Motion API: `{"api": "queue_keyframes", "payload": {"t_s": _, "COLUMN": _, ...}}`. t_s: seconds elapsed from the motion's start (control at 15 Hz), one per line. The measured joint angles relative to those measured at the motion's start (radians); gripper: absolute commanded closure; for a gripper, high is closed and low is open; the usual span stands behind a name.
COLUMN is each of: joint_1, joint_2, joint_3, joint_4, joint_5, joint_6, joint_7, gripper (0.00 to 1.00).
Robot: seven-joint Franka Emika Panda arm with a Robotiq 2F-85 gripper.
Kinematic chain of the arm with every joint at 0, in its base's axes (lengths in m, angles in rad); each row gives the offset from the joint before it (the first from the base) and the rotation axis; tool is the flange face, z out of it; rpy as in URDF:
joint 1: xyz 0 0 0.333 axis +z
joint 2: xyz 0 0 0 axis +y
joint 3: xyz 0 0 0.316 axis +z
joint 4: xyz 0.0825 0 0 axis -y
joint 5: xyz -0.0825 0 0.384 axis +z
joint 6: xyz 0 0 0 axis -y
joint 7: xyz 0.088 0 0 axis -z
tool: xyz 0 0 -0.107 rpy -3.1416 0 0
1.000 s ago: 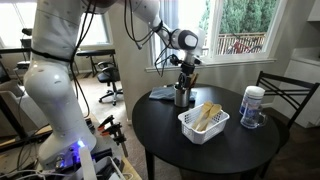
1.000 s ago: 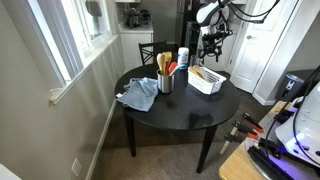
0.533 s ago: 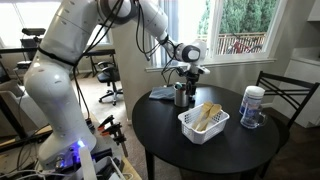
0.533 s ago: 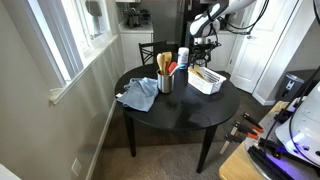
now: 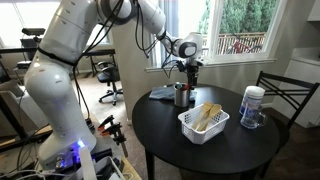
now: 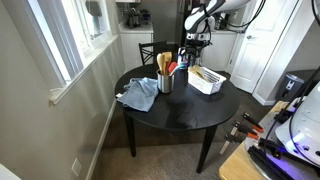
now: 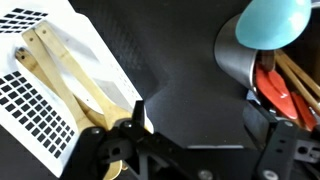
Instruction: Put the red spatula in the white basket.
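Note:
The red spatula (image 6: 172, 69) stands head-up in a silver round cup (image 6: 166, 83) with pale wooden utensils and a light blue one. In the wrist view its red head (image 7: 281, 88) shows inside the cup (image 7: 236, 58) at the right. The white basket (image 6: 208, 80) stands next to the cup and holds wooden utensils (image 7: 66, 78); its lattice wall fills the left of the wrist view (image 7: 30, 105). My gripper (image 7: 200, 125) is open and empty. It hangs above the table between cup and basket (image 5: 203, 124), near the cup (image 5: 183, 96).
A blue cloth (image 6: 138, 94) lies on the round black table (image 6: 180, 112) beside the cup. A white-lidded clear jar (image 5: 253, 106) stands behind the basket. A black chair (image 5: 285, 95) is at the table's far side, and a window is close behind.
My gripper has moved sideways from above the basket toward the cup and stayed open. Nothing on the table has moved.

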Motion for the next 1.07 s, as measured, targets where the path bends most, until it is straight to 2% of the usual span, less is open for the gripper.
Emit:
{"api": "queue_keyframes", "payload": {"t_s": 0.33, "joint_1": 0.001, "joint_2": 0.019, "joint_3": 0.04, "joint_4": 0.009, "joint_5": 0.033, "joint_6": 0.04, "joint_7": -0.101, "gripper": 0.0}}
{"api": "queue_keyframes", "payload": {"t_s": 0.93, "joint_1": 0.003, "joint_2": 0.024, "joint_3": 0.038, "joint_4": 0.015, "joint_5": 0.033, "joint_6": 0.044, "joint_7": -0.108, "gripper": 0.0}}
{"api": "queue_keyframes", "payload": {"t_s": 1.07, "joint_1": 0.002, "joint_2": 0.04, "joint_3": 0.042, "joint_4": 0.034, "joint_5": 0.034, "joint_6": 0.079, "joint_7": -0.114, "gripper": 0.0}}
